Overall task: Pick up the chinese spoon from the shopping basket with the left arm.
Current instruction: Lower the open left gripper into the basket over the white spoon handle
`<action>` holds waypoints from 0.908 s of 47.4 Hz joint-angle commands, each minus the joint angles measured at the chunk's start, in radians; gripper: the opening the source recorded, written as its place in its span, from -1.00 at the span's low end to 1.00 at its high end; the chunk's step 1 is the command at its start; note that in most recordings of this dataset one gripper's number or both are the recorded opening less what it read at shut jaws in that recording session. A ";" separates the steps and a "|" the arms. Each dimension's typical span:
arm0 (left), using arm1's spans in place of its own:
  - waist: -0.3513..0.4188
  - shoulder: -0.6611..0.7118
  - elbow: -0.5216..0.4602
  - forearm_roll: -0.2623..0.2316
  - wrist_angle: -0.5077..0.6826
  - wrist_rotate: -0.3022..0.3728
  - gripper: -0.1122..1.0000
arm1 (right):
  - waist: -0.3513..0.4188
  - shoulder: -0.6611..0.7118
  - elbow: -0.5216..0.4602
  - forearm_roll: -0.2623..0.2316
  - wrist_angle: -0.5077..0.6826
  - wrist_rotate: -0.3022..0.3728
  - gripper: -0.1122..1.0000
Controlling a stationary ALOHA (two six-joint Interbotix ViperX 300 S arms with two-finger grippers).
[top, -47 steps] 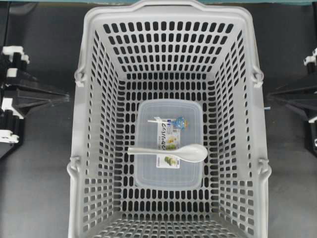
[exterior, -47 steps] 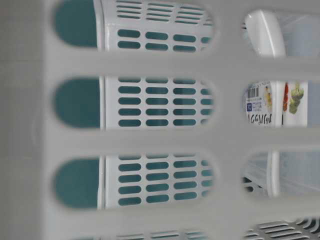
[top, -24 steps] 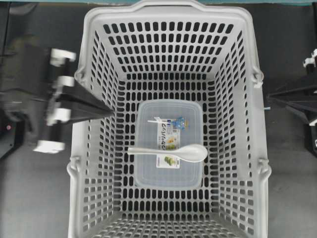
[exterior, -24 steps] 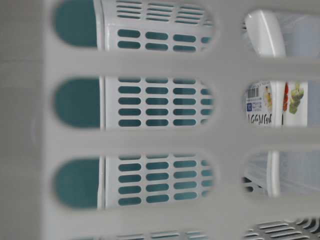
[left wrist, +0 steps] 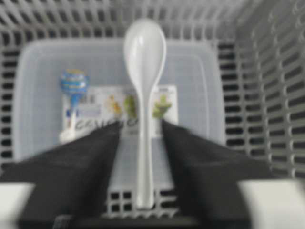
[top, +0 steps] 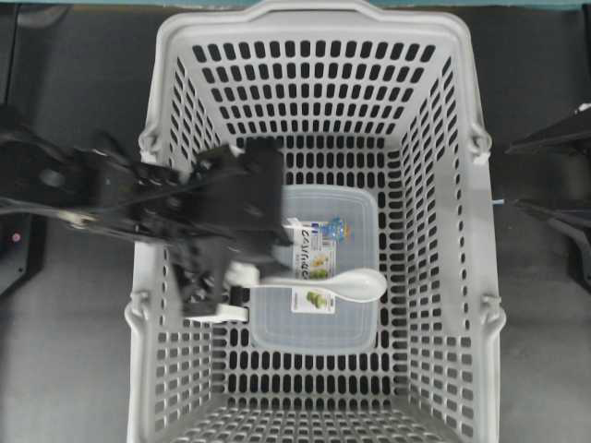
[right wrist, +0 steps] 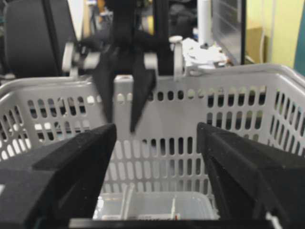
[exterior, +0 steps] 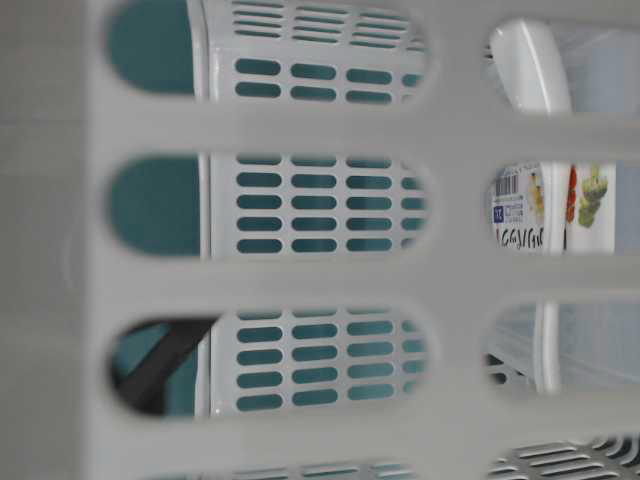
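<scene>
The shopping basket (top: 314,55) takes almost the whole middle of the overhead view, and its 4 slotted walls slope down to a smaller floor. The dark desk (top: 74,369) shows only as a strip on each side of the rim.

The left arm (top: 111,194) reaches over the left rim and into the basket. Its body covers the left wall and the left part of the floor, so little free room remains there. On the right side of the floor the slots are uncovered up to the wall.

On the floor lies 1 clear food container (top: 346,323) with a printed label (top: 314,263) on its lid. The chinese spoon (top: 342,281) rests flat on top of this lid, its bowl toward the right wall and its handle toward the left.

In the left wrist view the left claw (left wrist: 139,138) is spread, with 1 black finger on each side of the spoon handle. The picture is blurred, so I cannot tell if a finger touches the handle. A small blue round thing (left wrist: 74,83) lies on the lid beside the spoon.

The right claw (right wrist: 156,157) is outside the basket, near the right rim, and its 2 fingers stand wide apart with nothing between them.
</scene>
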 commanded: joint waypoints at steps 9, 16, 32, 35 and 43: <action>-0.009 0.209 -0.138 0.003 0.089 -0.046 0.79 | -0.002 -0.011 -0.021 0.003 -0.005 -0.005 0.38; -0.025 0.296 -0.179 0.003 0.104 -0.058 0.67 | -0.002 -0.011 -0.018 0.003 -0.006 -0.002 0.38; -0.034 0.356 -0.149 0.003 0.130 -0.058 0.60 | -0.002 -0.020 -0.011 0.003 -0.005 0.000 0.37; -0.034 0.353 -0.143 0.003 0.130 -0.058 0.52 | -0.002 -0.020 -0.009 0.003 -0.005 0.000 0.37; -0.029 0.342 -0.146 0.003 0.133 -0.048 -0.23 | -0.002 -0.020 -0.005 0.003 0.000 0.000 0.37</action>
